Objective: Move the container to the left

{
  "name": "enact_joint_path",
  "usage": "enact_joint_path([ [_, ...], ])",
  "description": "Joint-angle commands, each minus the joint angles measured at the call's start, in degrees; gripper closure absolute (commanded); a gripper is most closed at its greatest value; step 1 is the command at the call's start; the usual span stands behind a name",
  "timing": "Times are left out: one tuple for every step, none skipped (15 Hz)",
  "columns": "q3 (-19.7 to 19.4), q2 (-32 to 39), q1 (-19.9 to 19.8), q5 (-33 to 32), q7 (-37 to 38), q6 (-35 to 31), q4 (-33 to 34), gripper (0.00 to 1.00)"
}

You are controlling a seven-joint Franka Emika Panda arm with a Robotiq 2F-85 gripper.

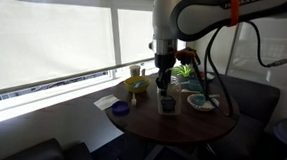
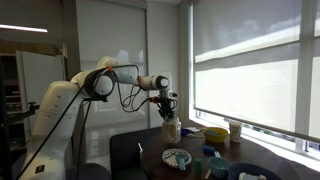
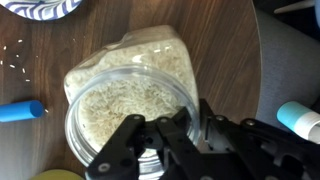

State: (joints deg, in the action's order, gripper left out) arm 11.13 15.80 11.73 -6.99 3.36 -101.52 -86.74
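The container (image 1: pixel 166 103) is a pale translucent jar standing on the round dark table (image 1: pixel 181 127); it also shows in an exterior view (image 2: pixel 171 129). In the wrist view the container (image 3: pixel 125 85) is seen from above, filled with pale rice-like grains. My gripper (image 3: pixel 172 125) is shut on the jar's rim, with one finger over the inside and one outside the wall. In both exterior views the gripper (image 1: pixel 163 83) (image 2: pixel 168 106) reaches straight down onto the jar's top. I cannot tell whether the jar rests on the table or is lifted.
A yellow bowl (image 1: pixel 135 86) and a small purple dish (image 1: pixel 121 109) sit on one side of the jar, and a patterned plate (image 1: pixel 200 101) on the opposite side. A cup (image 1: pixel 136 70) and a green plant (image 1: pixel 185 71) stand near the window. A blue tube (image 3: pixel 20 110) lies close by.
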Motion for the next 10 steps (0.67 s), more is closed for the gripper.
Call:
enact_joint_path([
  [-0.85,-0.71,1.83,-2.88,2.02,-1.92,2.11,0.98],
  [-0.85,-0.65,1.93,-3.07,2.09,-2.35,2.2,0.98],
  [-0.8,-0.44,2.01,-3.14,1.92,-2.49,2.41,0.98],
  [-0.7,-0.18,2.08,-2.98,1.76,-2.74,2.61,0.98],
  [-0.65,-0.01,2.18,-2.93,1.66,-2.86,2.75,0.98],
  [-0.62,0.13,2.28,-2.9,1.6,-3.07,2.83,0.98],
  [-0.54,0.37,2.33,-2.71,1.31,-3.94,2.78,0.98],
  [-0.49,0.71,2.39,-2.49,1.15,-4.66,2.81,0.98],
  [-0.48,0.97,2.47,-2.26,1.14,-5.14,2.85,0.98],
  [-0.46,1.23,2.52,-1.97,1.13,-5.77,2.82,0.98],
])
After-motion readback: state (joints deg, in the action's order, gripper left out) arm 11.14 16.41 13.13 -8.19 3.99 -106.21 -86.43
